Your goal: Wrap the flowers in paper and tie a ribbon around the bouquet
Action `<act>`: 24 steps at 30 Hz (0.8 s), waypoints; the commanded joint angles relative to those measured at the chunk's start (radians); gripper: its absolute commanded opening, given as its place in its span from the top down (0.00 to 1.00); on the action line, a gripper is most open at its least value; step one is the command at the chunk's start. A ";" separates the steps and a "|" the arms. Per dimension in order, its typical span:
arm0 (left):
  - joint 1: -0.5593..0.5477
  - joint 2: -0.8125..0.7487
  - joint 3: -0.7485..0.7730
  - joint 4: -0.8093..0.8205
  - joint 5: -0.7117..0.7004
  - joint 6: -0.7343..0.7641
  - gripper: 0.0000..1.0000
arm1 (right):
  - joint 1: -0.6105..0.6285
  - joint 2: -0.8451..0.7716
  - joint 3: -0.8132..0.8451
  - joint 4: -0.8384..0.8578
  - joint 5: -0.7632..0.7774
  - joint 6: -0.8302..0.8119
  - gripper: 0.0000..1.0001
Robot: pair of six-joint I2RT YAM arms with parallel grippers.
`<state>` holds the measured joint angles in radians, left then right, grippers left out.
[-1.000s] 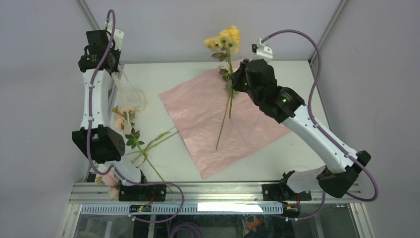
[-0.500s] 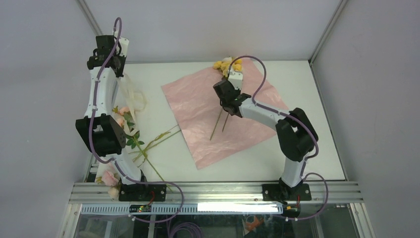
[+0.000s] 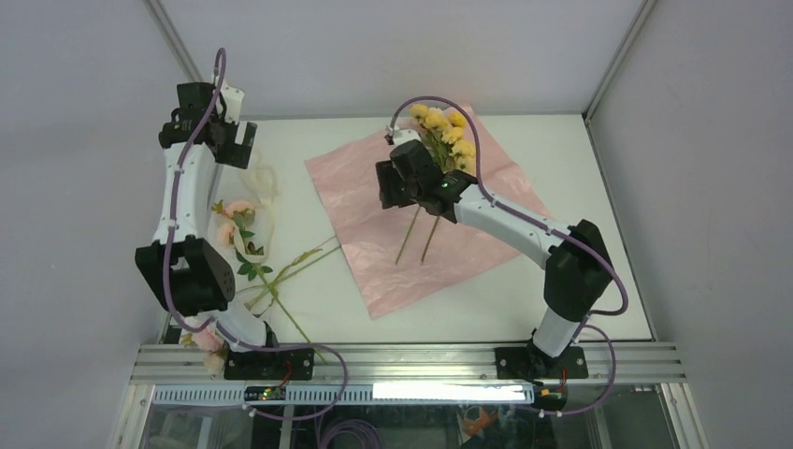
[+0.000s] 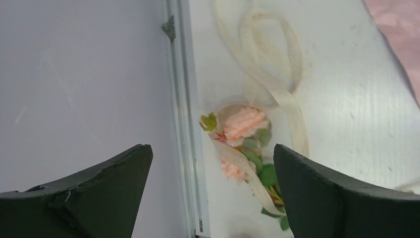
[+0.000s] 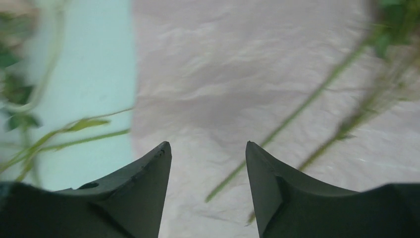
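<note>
The paper (image 3: 449, 238) lies flat mid-table, pink side up. Yellow flowers (image 3: 447, 131) rest on its far corner, their thin stems (image 3: 416, 238) running toward me across the sheet. My right gripper (image 3: 391, 187) hovers open just left of those stems; between its tips (image 5: 208, 146) the end of a stem shows on the paper (image 5: 223, 74), with the rest (image 5: 297, 106) off to the right. Pink flowers (image 3: 238, 220) lie at the table's left side under the cream ribbon (image 3: 262, 182). Above them my left gripper (image 3: 238, 140) is wide open and empty (image 4: 213, 153), over ribbon (image 4: 270, 64) and a pink bloom (image 4: 243, 124). No wrapped bouquet is in view.
Loose green stems and leaves (image 3: 290, 267) stretch from the pink flowers toward the paper's left edge. A metal frame rail (image 4: 181, 124) borders the table's left side, right below my left gripper. Grey enclosure walls (image 3: 84, 140) close in the table.
The right arm lowered the yellow flowers onto the paper, opened and let them go, then shifted left. The left gripper went from shut to wide open; the ribbon now lies slack on the table.
</note>
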<state>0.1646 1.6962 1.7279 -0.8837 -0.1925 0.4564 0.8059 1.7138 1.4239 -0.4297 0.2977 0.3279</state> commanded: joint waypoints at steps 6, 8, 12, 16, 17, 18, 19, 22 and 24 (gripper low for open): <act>-0.153 -0.497 -0.371 -0.422 0.454 0.282 0.26 | 0.082 0.057 0.064 0.101 -0.480 0.040 0.46; -0.248 -0.532 -0.513 -0.457 0.434 0.326 0.42 | 0.081 0.047 0.014 0.149 -0.475 0.079 0.46; -0.325 -0.494 -0.672 -0.410 0.395 0.415 0.47 | 0.081 0.016 -0.053 0.177 -0.448 0.109 0.47; -0.357 -0.398 -0.718 -0.285 0.352 0.397 0.43 | 0.082 -0.018 -0.103 0.170 -0.416 0.105 0.47; -0.364 -0.375 -0.730 -0.258 0.348 0.395 0.43 | 0.081 -0.028 -0.117 0.169 -0.407 0.104 0.47; -0.372 -0.354 -0.740 -0.231 0.342 0.394 0.44 | 0.082 -0.036 -0.129 0.167 -0.398 0.105 0.48; -0.381 -0.334 -0.748 -0.215 0.340 0.397 0.47 | 0.081 -0.045 -0.141 0.165 -0.390 0.106 0.47; -0.405 -0.270 -0.786 -0.172 0.319 0.413 0.58 | 0.082 -0.072 -0.181 0.164 -0.365 0.115 0.47; -0.410 -0.232 -0.799 -0.132 0.287 0.407 0.59 | 0.081 -0.094 -0.202 0.166 -0.350 0.118 0.47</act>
<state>-0.2291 1.4162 0.9569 -1.1278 0.1371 0.8318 0.8875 1.7184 1.2442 -0.3149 -0.0998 0.4271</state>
